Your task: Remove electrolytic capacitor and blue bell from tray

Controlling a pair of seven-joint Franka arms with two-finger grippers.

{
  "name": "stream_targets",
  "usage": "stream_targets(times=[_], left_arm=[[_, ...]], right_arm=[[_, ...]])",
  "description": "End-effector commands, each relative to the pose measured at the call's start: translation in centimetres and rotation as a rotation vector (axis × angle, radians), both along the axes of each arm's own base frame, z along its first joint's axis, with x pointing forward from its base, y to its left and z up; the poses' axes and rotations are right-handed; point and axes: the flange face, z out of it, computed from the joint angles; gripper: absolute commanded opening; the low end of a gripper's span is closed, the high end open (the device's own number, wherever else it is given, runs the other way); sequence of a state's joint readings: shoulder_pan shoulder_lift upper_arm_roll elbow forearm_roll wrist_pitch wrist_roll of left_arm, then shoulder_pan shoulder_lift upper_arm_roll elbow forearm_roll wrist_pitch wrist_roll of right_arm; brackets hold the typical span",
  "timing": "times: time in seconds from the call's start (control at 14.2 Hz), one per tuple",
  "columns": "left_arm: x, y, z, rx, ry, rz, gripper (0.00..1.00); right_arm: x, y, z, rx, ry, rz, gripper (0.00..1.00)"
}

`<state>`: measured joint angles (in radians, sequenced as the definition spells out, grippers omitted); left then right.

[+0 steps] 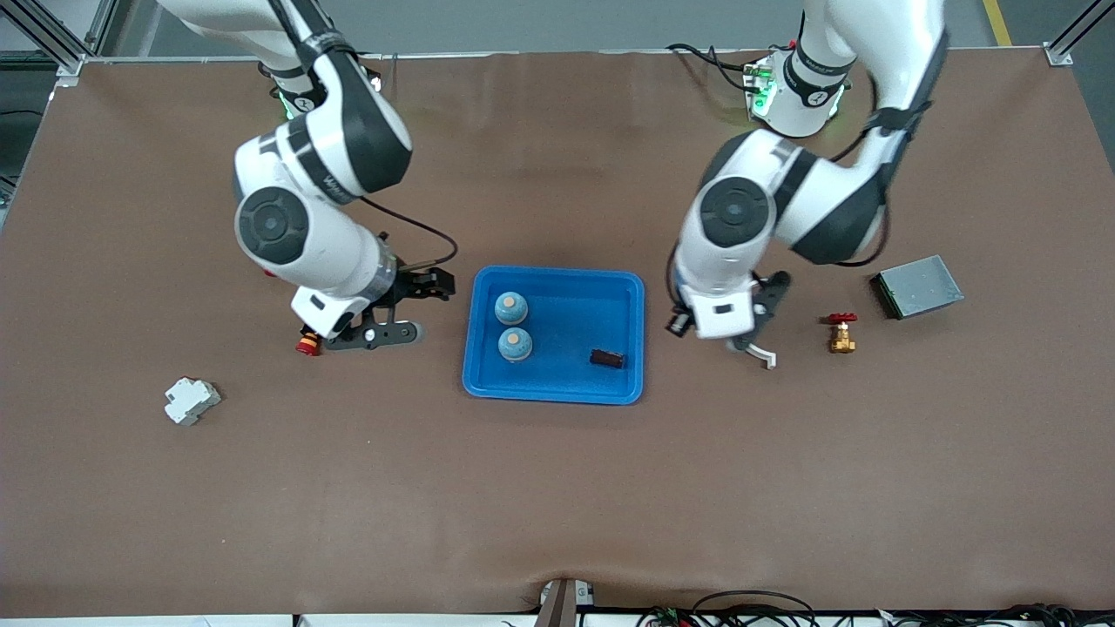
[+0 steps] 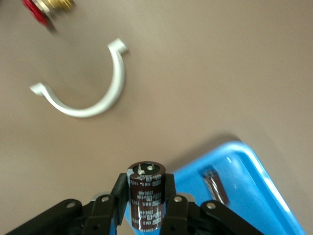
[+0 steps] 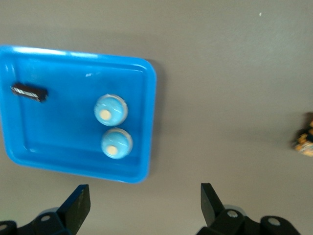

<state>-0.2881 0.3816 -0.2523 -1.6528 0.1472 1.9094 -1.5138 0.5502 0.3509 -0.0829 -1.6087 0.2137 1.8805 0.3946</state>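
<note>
Left tool (image 2: 145, 205) clamps an upright capacitor (image 2: 145, 198) over the tabletop (image 1: 557, 488) beside the blue tray (image 1: 631, 287), near a white clip (image 2: 88, 107). Right tool (image 3: 144, 208) hangs wide open, empty; two bells (image 1: 511, 307) stand in the tray.

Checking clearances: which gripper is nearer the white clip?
Left. The left gripper, shut on a capacitor, is high over the table near the white clip; the right gripper is past the blue tray.
</note>
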Motion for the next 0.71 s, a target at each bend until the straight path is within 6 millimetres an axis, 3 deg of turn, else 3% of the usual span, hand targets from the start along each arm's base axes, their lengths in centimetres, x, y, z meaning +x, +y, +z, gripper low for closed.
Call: stream_targets(times=[0.0, 0.21, 0.35, 0.64], left_arm=[[-1.1, 4.9, -1.2, 0.053, 0.041, -0.011, 0.0], [-0.7, 11.4, -3.7, 0.078, 0.111, -0.004, 0.0], [-0.7, 14.2, -5.7, 0.108, 0.136, 0.008, 0.0], [-0.3, 16.5, -11.5, 0.089, 0.179, 0.033, 0.0]], right_arm=[[-2.2, 4.5, -1.6, -0.026, -0.053, -0.111, 1.0], [-2.8, 5.9, -4.1, -0.078, -0.05, -0.075, 1.0], [-3.0, 6.5, -6.0, -0.09, -0.038, -0.066, 1.0], [-3.7, 8.5, -10.4, -0.107, -0.016, -0.045, 1.0]])
